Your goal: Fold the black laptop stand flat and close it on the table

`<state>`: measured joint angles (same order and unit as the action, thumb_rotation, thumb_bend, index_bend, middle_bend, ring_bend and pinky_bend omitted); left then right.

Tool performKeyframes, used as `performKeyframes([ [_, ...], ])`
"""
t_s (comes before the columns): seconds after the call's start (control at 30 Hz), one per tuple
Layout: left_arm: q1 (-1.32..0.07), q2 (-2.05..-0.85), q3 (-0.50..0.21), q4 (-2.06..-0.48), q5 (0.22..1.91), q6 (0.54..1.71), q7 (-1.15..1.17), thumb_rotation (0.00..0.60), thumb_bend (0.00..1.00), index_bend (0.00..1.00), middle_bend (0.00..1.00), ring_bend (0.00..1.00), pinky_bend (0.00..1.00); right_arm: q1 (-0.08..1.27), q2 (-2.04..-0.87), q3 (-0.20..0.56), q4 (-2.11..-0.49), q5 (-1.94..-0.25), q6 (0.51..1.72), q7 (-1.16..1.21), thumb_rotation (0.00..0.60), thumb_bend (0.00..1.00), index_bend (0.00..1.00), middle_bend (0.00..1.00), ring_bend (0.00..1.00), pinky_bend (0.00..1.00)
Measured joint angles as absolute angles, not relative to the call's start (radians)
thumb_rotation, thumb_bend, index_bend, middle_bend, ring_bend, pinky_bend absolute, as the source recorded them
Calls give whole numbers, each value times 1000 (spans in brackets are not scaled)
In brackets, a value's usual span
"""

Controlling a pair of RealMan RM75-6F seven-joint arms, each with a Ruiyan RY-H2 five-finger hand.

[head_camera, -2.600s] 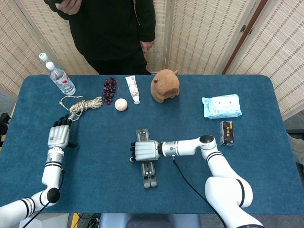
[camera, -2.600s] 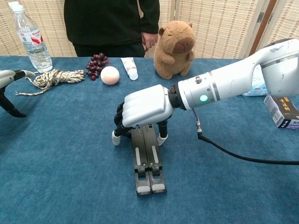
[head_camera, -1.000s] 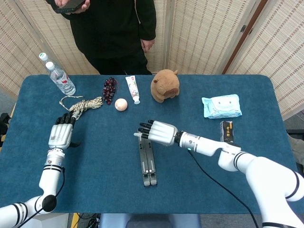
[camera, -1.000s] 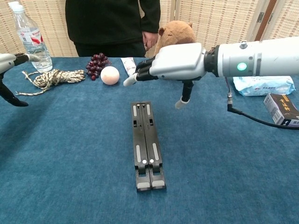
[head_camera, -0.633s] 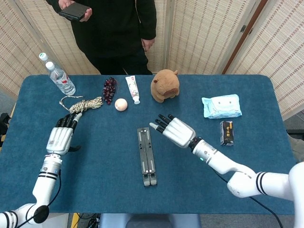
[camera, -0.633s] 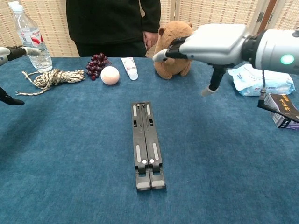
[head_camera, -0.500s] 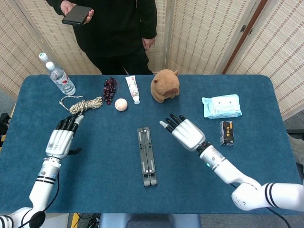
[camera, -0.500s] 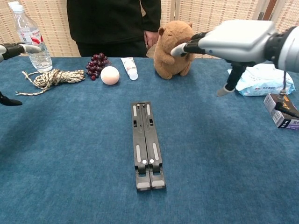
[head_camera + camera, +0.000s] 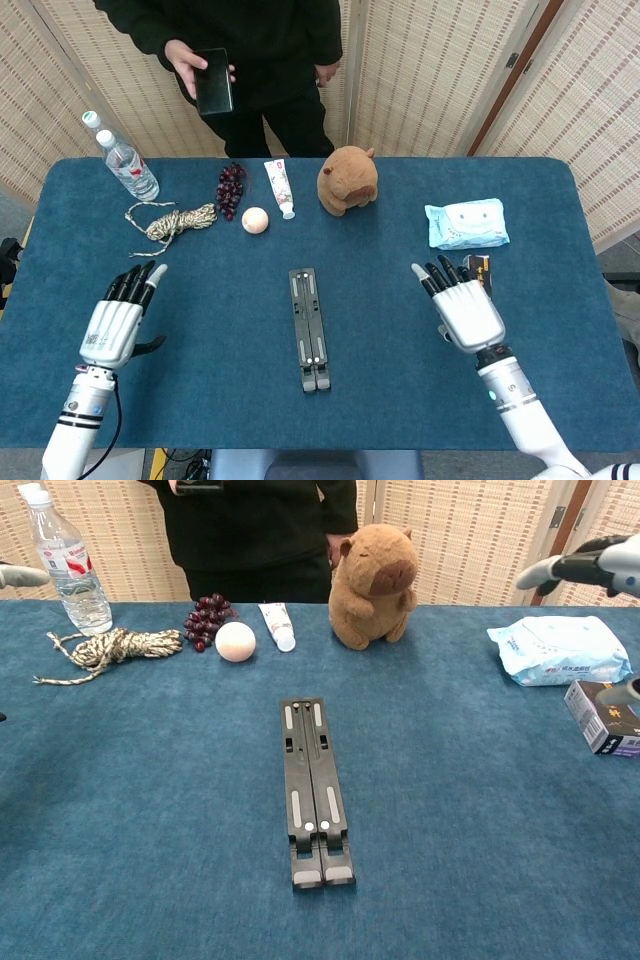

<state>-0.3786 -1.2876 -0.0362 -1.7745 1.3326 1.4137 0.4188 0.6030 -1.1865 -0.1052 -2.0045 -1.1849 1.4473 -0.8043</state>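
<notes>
The black laptop stand (image 9: 308,328) lies folded flat and closed near the middle of the blue table (image 9: 560,210), its two bars pressed side by side and its long axis running away from me; in the chest view it (image 9: 311,790) shows no raised part. My left hand (image 9: 115,318) hovers to the left of it, palm down, fingers straight and spread, holding nothing. My right hand (image 9: 464,304) hovers to the right, likewise flat with fingers apart and empty, well clear of the stand. I judge the task essentially done, so the remaining risks come from any further motion. If my right hand drifts back or outward, it could knock the small black box (image 9: 481,277), which sits just behind my fingertips, or push the pack of wet wipes (image 9: 466,223) beyond it. If either hand sweeps low across the middle, it could catch a bar of the stand and spring it open or slide it askew. My left hand is near the coiled rope (image 9: 172,222); a forward reach could snag it and drag it toward the water bottle (image 9: 123,160). The capybara plush toy (image 9: 347,180), the grapes (image 9: 230,187), the tube (image 9: 279,186) and the pale ball (image 9: 255,220) stand farther back, apart from both hands.
</notes>
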Motion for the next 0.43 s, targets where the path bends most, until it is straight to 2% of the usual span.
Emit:
performKeyframes([
  [0.27, -350, -1270, -29, -1793, 1349, 1419, 416, 600, 0, 23, 42, 46, 127, 452, -1196, -135, -2026, -1273, 1579, -769, 600, 0, 176, 217, 113, 294],
  [0.43, -342, -1274, -29, -1793, 1355, 1411, 420, 600, 0, 23, 42, 46, 127, 391, -1196, -133, -2017, -1304, 1607, -724, 600, 0, 176, 217, 113, 294],
])
